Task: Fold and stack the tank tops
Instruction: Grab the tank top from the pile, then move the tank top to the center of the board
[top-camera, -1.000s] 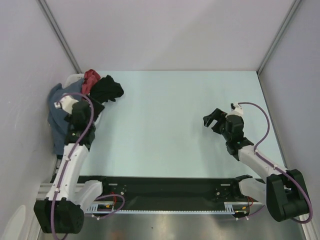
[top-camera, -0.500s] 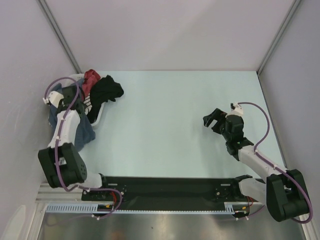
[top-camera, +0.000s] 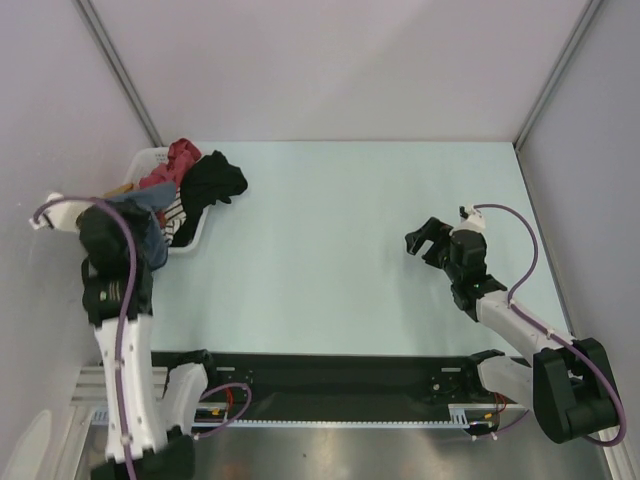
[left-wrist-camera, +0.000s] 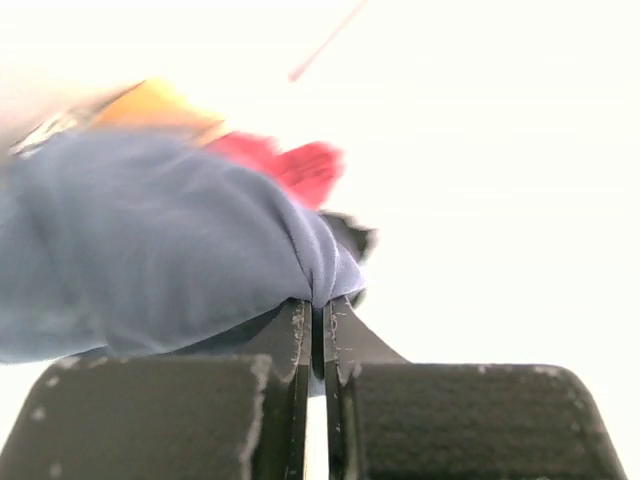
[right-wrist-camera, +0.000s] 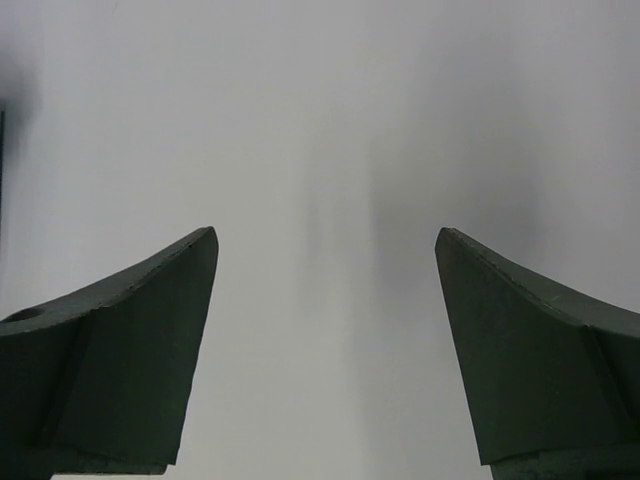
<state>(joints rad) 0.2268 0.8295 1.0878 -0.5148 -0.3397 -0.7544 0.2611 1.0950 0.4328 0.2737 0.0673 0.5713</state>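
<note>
Blurred, half-hidden red tank top

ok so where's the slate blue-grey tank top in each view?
Top external: the slate blue-grey cloth tank top is far left, by the white basket, at the left arm's tip.
Left wrist: it fills left-centre, a fold pinched between the shut left fingers.
Right wrist: not in it; only the open right fingers show.
Shared landmark: the brick red cloth top beyond it.

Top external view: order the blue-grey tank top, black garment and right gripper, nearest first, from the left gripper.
1. The blue-grey tank top, pinched in the shut left gripper, far left.
2. The black garment, back left.
3. The right gripper, open, far right.
</note>
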